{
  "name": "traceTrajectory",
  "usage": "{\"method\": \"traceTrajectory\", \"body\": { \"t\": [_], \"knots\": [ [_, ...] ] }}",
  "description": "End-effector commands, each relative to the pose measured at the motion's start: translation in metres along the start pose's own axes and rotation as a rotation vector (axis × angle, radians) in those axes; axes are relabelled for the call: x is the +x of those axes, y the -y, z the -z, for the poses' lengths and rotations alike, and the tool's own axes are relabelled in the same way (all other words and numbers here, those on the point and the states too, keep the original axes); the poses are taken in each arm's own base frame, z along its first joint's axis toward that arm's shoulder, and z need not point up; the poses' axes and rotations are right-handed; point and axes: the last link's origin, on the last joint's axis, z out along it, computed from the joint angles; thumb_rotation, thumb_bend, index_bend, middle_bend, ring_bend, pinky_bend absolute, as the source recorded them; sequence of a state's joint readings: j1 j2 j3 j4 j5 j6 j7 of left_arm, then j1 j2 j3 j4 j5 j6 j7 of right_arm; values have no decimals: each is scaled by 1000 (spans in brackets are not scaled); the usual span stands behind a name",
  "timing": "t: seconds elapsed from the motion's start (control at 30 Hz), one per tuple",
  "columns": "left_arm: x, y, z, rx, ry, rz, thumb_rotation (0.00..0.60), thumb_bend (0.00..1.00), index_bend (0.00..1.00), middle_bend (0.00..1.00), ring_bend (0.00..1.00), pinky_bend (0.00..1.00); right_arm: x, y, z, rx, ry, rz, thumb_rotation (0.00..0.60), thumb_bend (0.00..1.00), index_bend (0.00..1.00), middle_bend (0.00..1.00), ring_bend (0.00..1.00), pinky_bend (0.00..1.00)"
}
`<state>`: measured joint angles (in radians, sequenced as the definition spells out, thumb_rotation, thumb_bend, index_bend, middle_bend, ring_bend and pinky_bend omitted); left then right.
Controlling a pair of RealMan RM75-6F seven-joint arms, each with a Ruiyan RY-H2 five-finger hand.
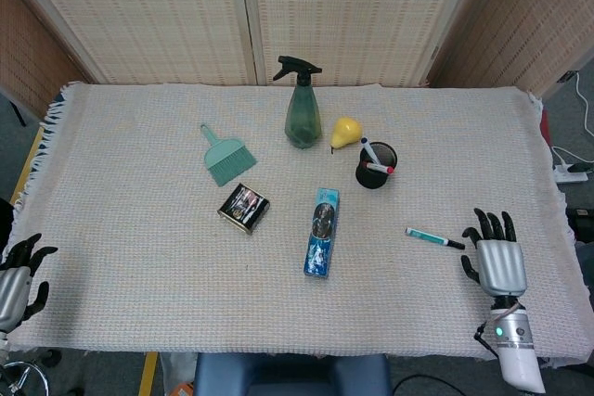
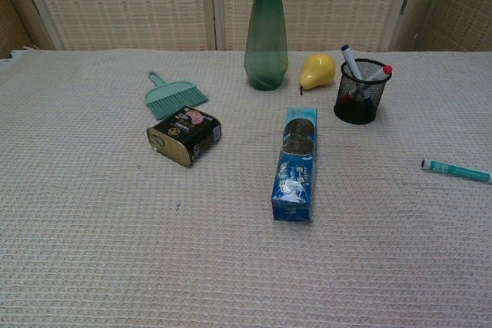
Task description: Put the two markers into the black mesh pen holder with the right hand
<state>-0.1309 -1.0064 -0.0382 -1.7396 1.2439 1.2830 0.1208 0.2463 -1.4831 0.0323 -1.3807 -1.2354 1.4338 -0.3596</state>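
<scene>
Two markers stand in the black mesh pen holder point(image 1: 375, 166); both hands are empty.

The blue-capped marker point(image 2: 351, 61) and the red-capped marker point(image 2: 378, 74) lean against the holder's rim, just right of the yellow pear point(image 1: 344, 132). A teal marker point(image 1: 433, 238) lies flat on the cloth, near the right hand point(image 1: 497, 261). Only the head view shows the hands: the right hand is at the table's right edge with fingers spread, and the left hand point(image 1: 17, 270) at the left edge is also spread. The chest view shows the blue snack pack point(image 2: 295, 164) and the dark tin point(image 2: 184, 135) closer, but their print is too small to read.
</scene>
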Motion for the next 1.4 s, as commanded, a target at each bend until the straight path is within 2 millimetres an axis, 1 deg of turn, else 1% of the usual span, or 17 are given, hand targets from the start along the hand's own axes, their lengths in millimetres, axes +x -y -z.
{"method": "traceTrajectory", "body": {
  "t": [0.03, 0.13, 0.27, 0.47, 0.63, 0.77, 0.97, 1.13, 1.4],
  "knots": [
    [0, 0, 0, 2, 0, 1, 600, 504, 226, 0, 26, 277, -6, 15, -17, -20, -10, -6, 600, 258, 401, 80, 103, 0],
    [0, 1, 0, 3, 1, 2, 600, 504, 226, 0, 26, 277, -13, 29, -29, -39, -5, -21, 600, 258, 392, 79, 103, 0],
    [0, 2, -1, 2, 5, 2, 600, 505, 227, 0, 26, 277, -24, 42, -39, -61, 24, -38, 600, 258, 398, 79, 104, 0],
    [-1, 2, -2, 4, 11, 1, 600, 504, 228, 0, 26, 277, -41, 60, -48, -97, 71, -51, 600, 258, 403, 79, 111, 0],
    [-2, 2, -3, 5, 15, -2, 600, 503, 229, 0, 26, 277, -47, 74, -58, -104, 88, -87, 600, 258, 405, 79, 114, 0],
    [-3, 3, -3, 8, 17, -2, 600, 503, 230, 0, 26, 277, -50, 90, -65, -89, 95, -122, 600, 258, 417, 79, 125, 0],
    [-2, 4, -3, 11, 12, 1, 600, 505, 233, 0, 26, 277, -57, 108, -69, -69, 109, -146, 600, 258, 470, 100, 155, 0],
    [-2, 5, -4, 14, 13, 3, 600, 505, 234, 0, 26, 277, -59, 111, -68, -72, 105, -149, 600, 261, 495, 109, 168, 0],
    [-5, 4, -5, 13, 23, -4, 600, 505, 235, 0, 26, 277, -54, 101, -72, -105, 73, -127, 600, 264, 500, 113, 172, 0]
  ]
}}
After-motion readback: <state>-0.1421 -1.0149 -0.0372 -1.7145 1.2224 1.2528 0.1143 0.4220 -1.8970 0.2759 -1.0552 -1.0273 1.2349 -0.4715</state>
